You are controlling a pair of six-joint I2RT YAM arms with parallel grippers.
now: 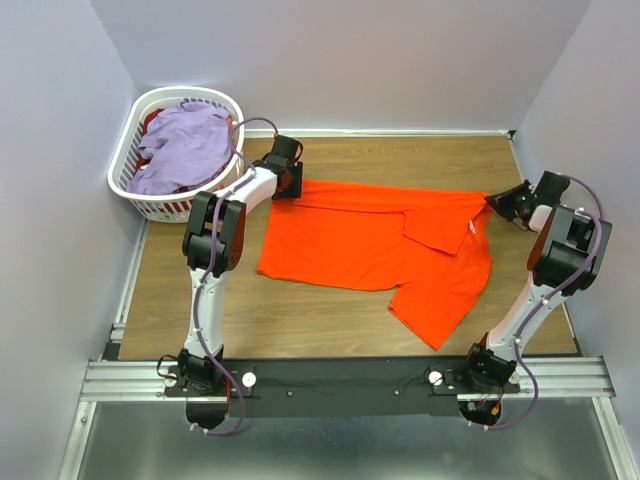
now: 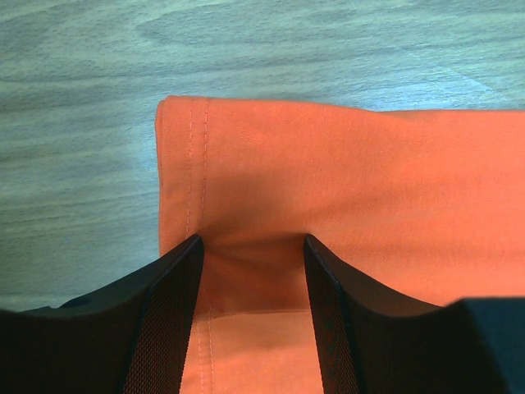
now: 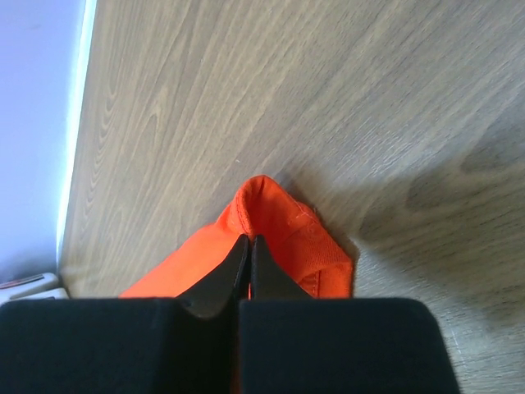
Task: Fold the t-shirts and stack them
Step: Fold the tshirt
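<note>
I am at the first fold, I think: right gripper [image 3: 248,240] clamps the orange t-shirt [image 1: 370,245] corner; left gripper [image 2: 253,240] fingers stand apart and should close next.

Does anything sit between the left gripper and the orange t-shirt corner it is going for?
Nothing visible does. The left gripper has its jaws open over the hemmed corner of the orange t-shirt, with only bare cloth between them. The laundry basket stands off to the side, not in the way.
</note>
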